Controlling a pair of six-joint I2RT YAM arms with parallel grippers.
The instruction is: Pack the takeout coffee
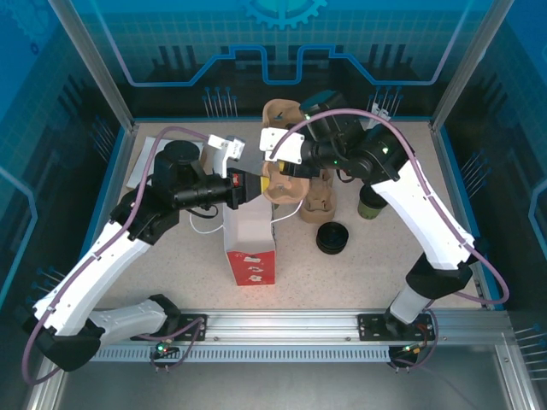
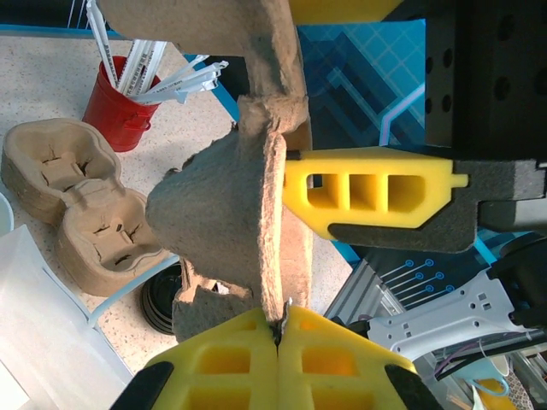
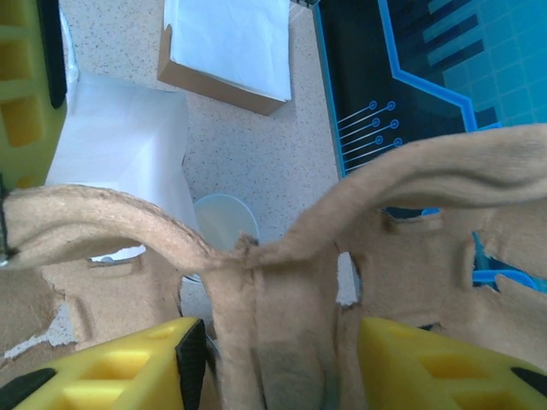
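Observation:
The takeout coffee, a green cup [image 1: 370,203] with a dark top, stands on the table to the right, beside my right forearm. Both grippers are at a brown pulp cup carrier [image 1: 275,186] held up above the table's middle. My left gripper [image 2: 278,329] is shut on the carrier's [image 2: 222,222] thin edge. My right gripper [image 3: 273,367] straddles the middle ridge of the carrier [image 3: 282,282]; its yellow fingers [image 3: 427,367] stand close on either side, with a small gap on the left. From above, the left gripper [image 1: 248,184] and right gripper [image 1: 278,166] meet over the carrier.
An upright white-and-red paper bag [image 1: 250,243] stands just below the carrier. A stack of black lids [image 1: 332,237] and stacked carriers [image 1: 320,203] lie to the right. A red cup of stirrers [image 2: 124,107] and a flat bag [image 3: 226,43] sit farther off.

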